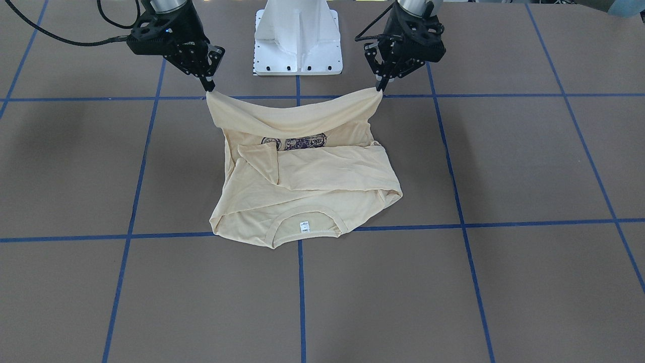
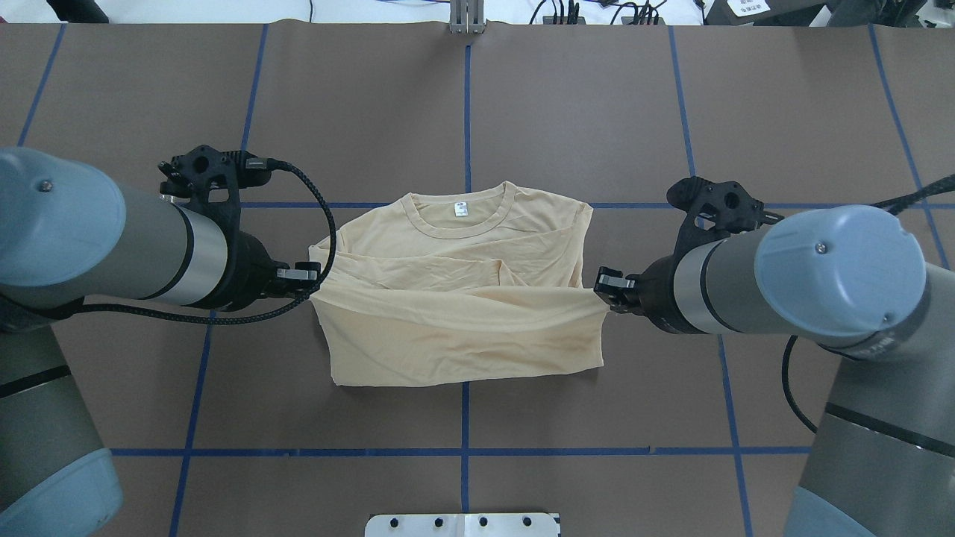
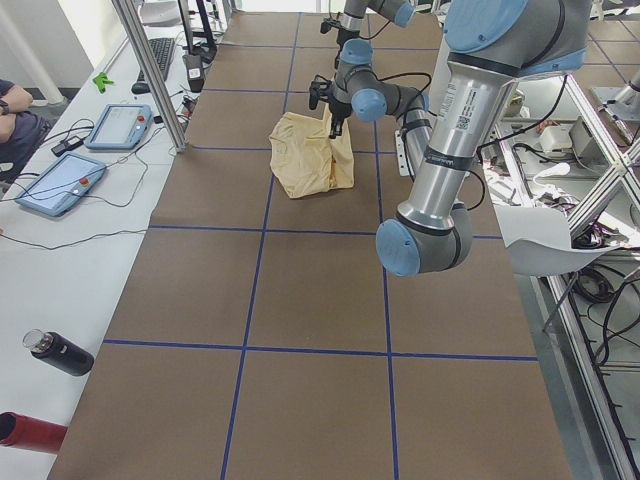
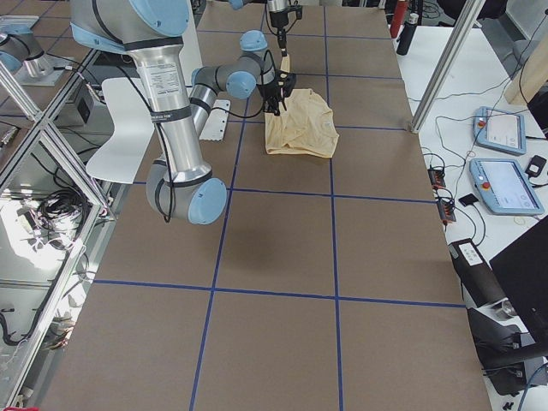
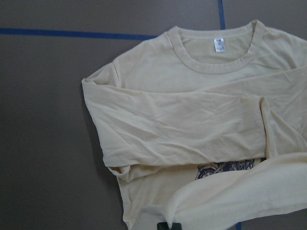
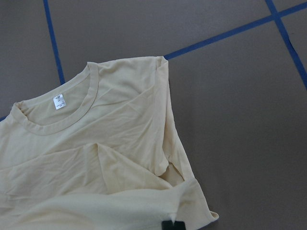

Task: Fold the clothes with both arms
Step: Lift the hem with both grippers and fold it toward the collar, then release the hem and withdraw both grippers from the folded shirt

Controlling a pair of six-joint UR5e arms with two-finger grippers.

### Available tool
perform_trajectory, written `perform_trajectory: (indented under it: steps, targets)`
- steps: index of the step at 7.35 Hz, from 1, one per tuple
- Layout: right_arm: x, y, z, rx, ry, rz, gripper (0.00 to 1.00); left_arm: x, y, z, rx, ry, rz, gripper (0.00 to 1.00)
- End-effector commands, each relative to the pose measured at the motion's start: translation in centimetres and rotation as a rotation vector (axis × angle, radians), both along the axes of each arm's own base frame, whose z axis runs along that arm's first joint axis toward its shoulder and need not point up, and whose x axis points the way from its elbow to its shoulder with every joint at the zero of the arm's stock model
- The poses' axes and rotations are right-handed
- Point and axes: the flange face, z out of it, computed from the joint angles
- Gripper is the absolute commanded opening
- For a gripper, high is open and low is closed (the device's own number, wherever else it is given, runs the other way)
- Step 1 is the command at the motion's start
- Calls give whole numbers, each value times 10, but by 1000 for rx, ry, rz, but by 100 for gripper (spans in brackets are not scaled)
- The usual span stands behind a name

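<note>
The pale yellow shirt (image 1: 302, 176) (image 2: 462, 313) lies mid-table with its sleeves folded across the body. Its collar and white neck label (image 1: 304, 227) (image 2: 460, 211) are on the far side from the robot. My left gripper (image 2: 313, 280) (image 1: 380, 89) is shut on one corner of the bottom hem. My right gripper (image 2: 600, 287) (image 1: 209, 89) is shut on the other corner. The hem is lifted off the table and stretched between them, sagging in the middle. Under the raised fold the navy print (image 1: 295, 142) (image 5: 225, 167) shows. Each wrist view looks down on the collar (image 5: 216, 62) (image 6: 57, 120).
The white base pedestal (image 1: 297, 40) (image 2: 462, 524) stands at the robot's edge of the table. Blue tape lines (image 2: 464, 447) grid the brown tabletop. A side bench holds tablets (image 3: 60, 180) (image 4: 505, 184) and a dark bottle (image 3: 60, 352); a person's arm (image 3: 10, 110) shows there.
</note>
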Motion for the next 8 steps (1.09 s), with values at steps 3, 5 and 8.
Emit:
perform_trajectory:
  steps: [3, 5, 8]
  targets:
    - [-34, -108, 5, 20, 112, 66, 0, 68, -71, 53, 49, -103, -101, 0]
    - [-82, -157, 16, 12, 131, 80, 0, 86, -103, 89, 106, -163, -100, 0]
    - [-107, -186, 70, 67, 138, 50, 0, 117, -129, 128, 178, -165, -61, 0]
